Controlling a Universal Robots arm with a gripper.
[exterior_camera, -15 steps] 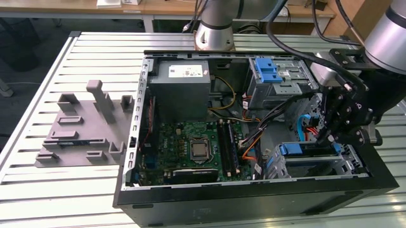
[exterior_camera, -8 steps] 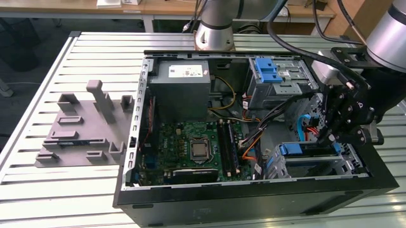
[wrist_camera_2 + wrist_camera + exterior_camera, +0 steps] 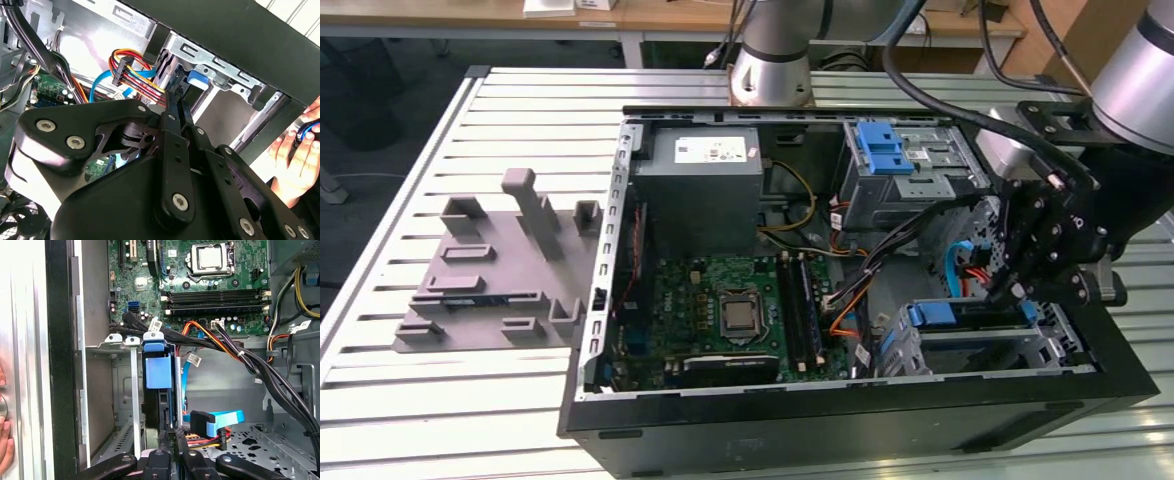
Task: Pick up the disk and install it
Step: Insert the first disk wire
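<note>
I am looking at a slatted metal workbench with an open computer case lying on its side and desks in the background. My gripper hangs over the case's corner at the exterior view's right, about three o'clock from the motherboard. In both wrist views its black fingers reach down to the drive cage. In the second wrist view the fingers look drawn close together, pinched on the thin edge of the disk, though I cannot see the tips clearly.

The disk stands on edge in the cage, its blue handle facing up, with the metal cage walls on either side. Just beside it, a blue flat cable and a bundle of red, yellow and orange wires curve past.

Farther out, at about twelve o'clock from the motherboard, sits the grey power supply, and at two o'clock a metal bay with a blue latch. A grey fixture plate lies on the bench at nine o'clock from the case. A person's hand rests at the case's outer wall.
</note>
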